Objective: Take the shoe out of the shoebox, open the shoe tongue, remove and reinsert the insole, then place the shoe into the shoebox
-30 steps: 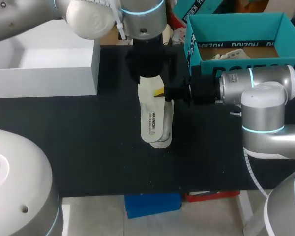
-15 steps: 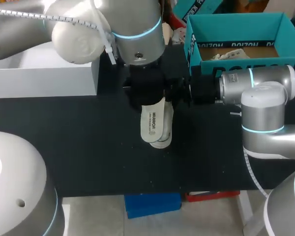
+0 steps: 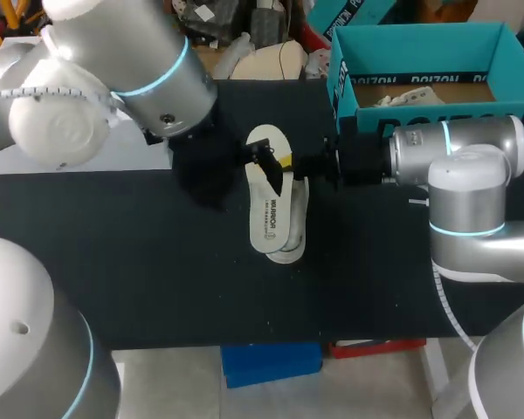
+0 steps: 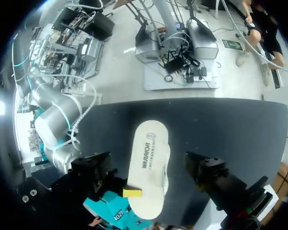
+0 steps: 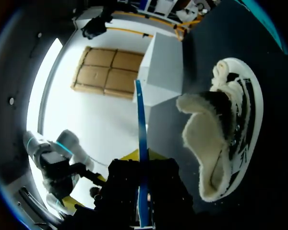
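Centrally, insole [image 3: 269, 201] held above shoe [image 3: 286, 253], left tool [image 4: 149, 164] spread above, right tool [image 3: 288, 163] gripping insole's edge.

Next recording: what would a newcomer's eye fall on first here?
A white insole is held by the right gripper above a shoe in the middle of the black table. The left gripper and the right gripper sit close together at its far end, and an open teal shoebox stands at the table's far right.

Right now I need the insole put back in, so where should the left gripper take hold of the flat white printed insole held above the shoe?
Probably the flat white printed insole at its printed end, nearest my base, from above, straddling its narrow width: it is held up above the black-and-white shoe, and the right gripper crowds its far half.
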Available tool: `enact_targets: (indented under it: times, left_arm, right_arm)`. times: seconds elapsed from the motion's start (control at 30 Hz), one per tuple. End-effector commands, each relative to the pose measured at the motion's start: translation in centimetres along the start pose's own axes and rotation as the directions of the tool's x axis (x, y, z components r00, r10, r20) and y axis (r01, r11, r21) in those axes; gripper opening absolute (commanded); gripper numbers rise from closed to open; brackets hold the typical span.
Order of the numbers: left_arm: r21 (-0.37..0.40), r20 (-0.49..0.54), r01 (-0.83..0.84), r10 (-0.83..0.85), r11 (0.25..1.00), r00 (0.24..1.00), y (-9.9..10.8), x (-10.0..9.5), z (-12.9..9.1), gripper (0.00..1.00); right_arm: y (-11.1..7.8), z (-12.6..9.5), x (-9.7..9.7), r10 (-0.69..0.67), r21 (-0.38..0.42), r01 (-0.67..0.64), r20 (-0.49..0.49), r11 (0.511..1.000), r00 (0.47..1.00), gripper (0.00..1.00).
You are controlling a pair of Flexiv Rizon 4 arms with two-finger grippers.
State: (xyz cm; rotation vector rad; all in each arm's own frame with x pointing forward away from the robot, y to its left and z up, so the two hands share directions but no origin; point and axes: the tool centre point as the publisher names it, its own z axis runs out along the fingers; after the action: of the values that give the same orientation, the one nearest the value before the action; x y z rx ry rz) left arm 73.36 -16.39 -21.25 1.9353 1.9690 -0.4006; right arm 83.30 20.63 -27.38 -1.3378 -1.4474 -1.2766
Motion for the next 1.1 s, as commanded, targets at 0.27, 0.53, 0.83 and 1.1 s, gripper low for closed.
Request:
enact_targets:
  times: [0.27, 0.53, 0.83, 1.1]
  left_arm:
    - [-0.009, 0.232, -0.002, 0.005, 1.000, 0.973, -0.4, 2.3, -0.1, 1.00]
    - [-0.009, 0.232, -0.002, 0.005, 1.000, 0.973, -0.4, 2.3, -0.1, 1.00]
    - [-0.003, 0.530, -0.044, 0.039, 0.999, 0.847, 0.9, 5.5, 1.2, 1.00]
    - [-0.062, 0.591, -0.053, 0.080, 0.997, 0.802, 1.0, 6.9, 1.7, 1.00]
  right_arm:
    - [0.0, 0.1, 0.0, 0.000, -0.003, 0.000, 0.000, 1.000, 1.000, 0.00]
    - [0.0, 0.1, 0.0, 0.000, -0.003, 0.000, 0.000, 1.000, 1.000, 0.00]
    - [0.0, 0.1, 0.0, 0.000, -0.003, 0.000, 0.000, 1.000, 1.000, 0.00]
    - [0.0, 0.1, 0.0, 0.000, -0.003, 0.000, 0.000, 1.000, 1.000, 0.00]
